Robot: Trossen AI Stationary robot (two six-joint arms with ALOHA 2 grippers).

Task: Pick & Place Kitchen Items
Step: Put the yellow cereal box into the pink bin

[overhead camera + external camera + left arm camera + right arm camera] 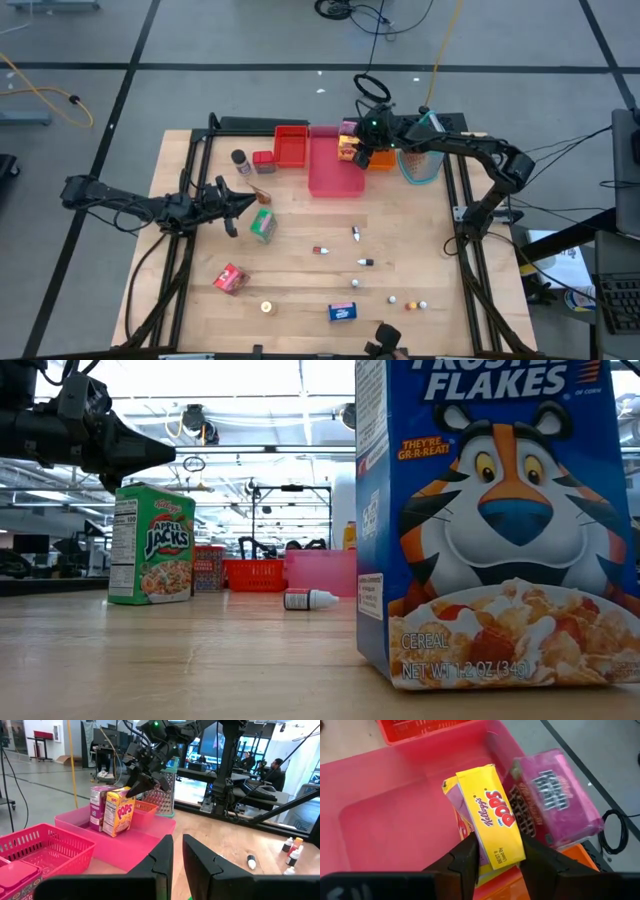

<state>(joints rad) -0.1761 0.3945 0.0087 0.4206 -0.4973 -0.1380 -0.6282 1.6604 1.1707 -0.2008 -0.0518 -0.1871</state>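
My right gripper (360, 150) is part open around a yellow Pops box (492, 817) inside the pink tray (330, 175), at the tray's far right corner. A pink-purple box (552, 802) stands right beside the Pops box. The left wrist view shows both boxes upright in the tray, the Pops box (120, 812) and the pink-purple box (97, 805). My left gripper (235, 205) is shut and empty, above the table by the green Apple Jacks box (263, 224), which stands upright (152, 543). My right gripper pinches the Pops box's upper end (497, 857) between its two fingers (470, 855), one on each broad face. The fingers come from above, slanting down (142, 782). The box stands nearly upright, its lower end (116, 832) down at the tray floor.
A red tray (291, 146) and an orange tray (381, 162) flank the pink one, with a mesh basket (420, 165) to the right. A dark-capped shaker (240, 160), a red pouch (229, 279), a blue Frosted Flakes box (343, 312) and small bottles (356, 233) lie on the table.
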